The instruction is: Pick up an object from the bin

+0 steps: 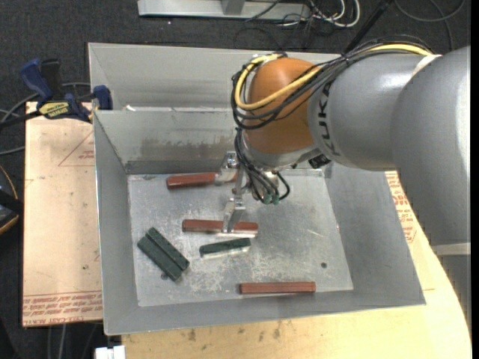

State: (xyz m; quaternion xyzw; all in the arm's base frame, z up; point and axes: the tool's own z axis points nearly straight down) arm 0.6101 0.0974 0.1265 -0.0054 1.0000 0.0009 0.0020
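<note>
Tool (235, 217) covers the middle of the flat reddish-brown bar (202, 225) right under it. Just behind the tool, a second reddish-brown bar (187, 179) loses its tool-side end under the silvery wrist hardware (228, 167). Big grey metal arm (404, 118) runs off the picture's edge.

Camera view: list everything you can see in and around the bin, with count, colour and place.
back bar: 1, reddish-brown, by the back wall, left of the gripper
middle bar: 1, reddish-brown, mid-floor, under the gripper
front bar: 1, reddish-brown, near the front wall
green bar: 1, dark green with a pale edge, just in front of the middle bar
dark slabs: apparently 2 side by side, dark green, left floor, angled
bin: 1, grey metal
gripper: 1, metallic, over the middle bar
arm: 1, silver-grey with orange cover, from the right
</note>
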